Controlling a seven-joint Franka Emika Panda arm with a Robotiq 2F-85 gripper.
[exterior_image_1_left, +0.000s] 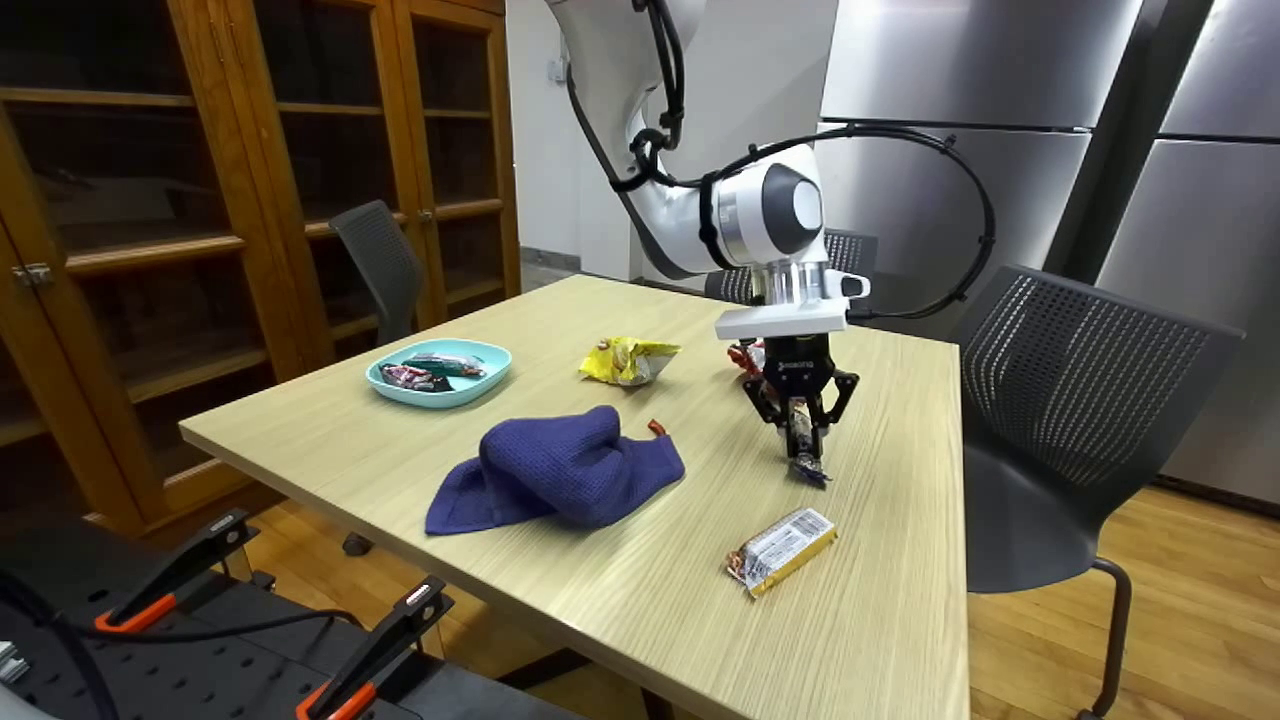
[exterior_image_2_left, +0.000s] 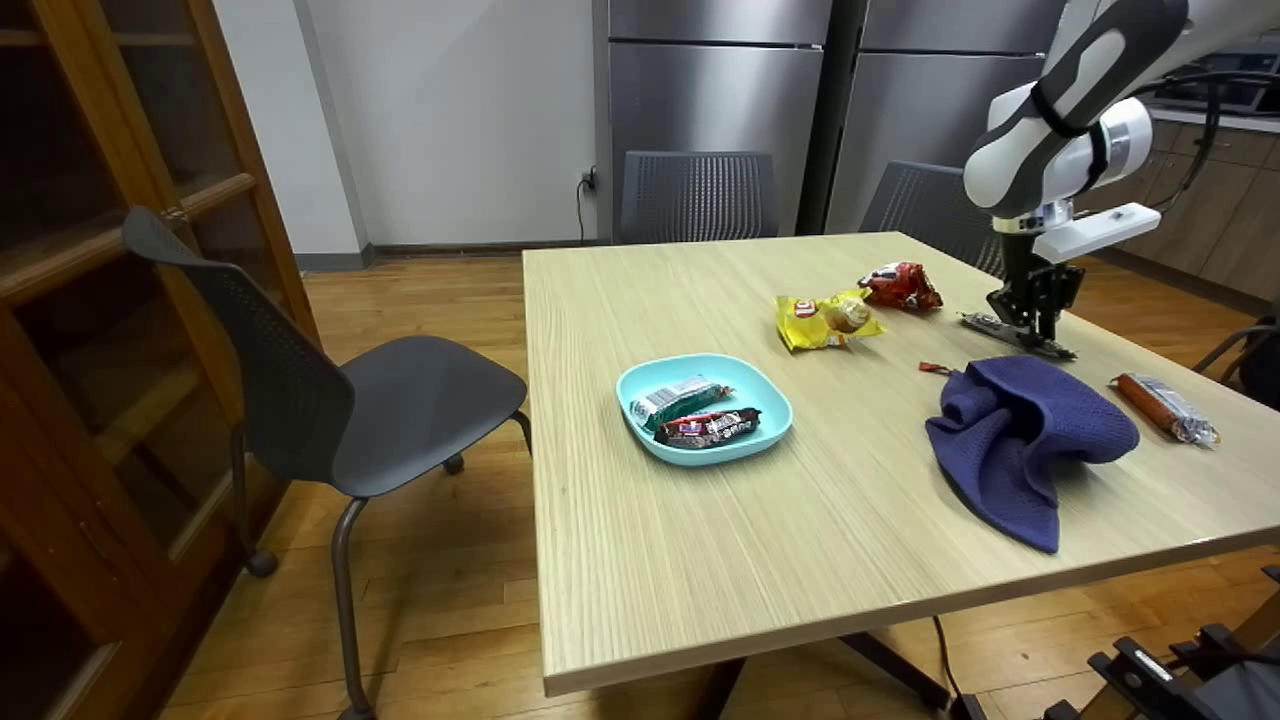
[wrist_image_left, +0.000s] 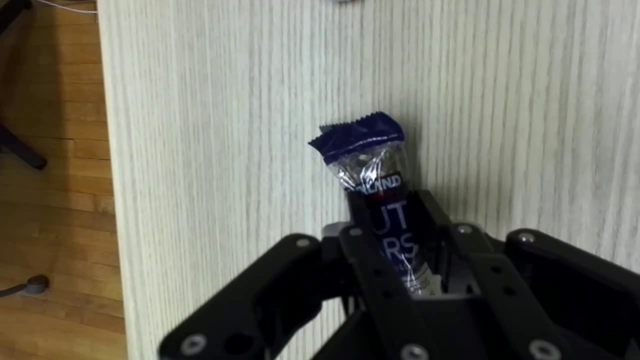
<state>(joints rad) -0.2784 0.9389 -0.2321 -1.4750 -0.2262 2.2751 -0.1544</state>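
My gripper is pointed down, with its two fingers against the long sides of a wrapped nut bar with dark blue ends. The bar lies at the tabletop and sticks out past the fingertips; its rear part is hidden by the gripper in the wrist view. In both exterior views, the gripper is low at the table with the bar between its fingers. A red crinkled packet is close by, partly hidden behind the gripper in an exterior view.
A gold-and-silver wrapped bar, a crumpled blue cloth and a yellow packet lie on the table. A light teal plate holds a green wrapped bar and a dark one. Chairs stand around the table.
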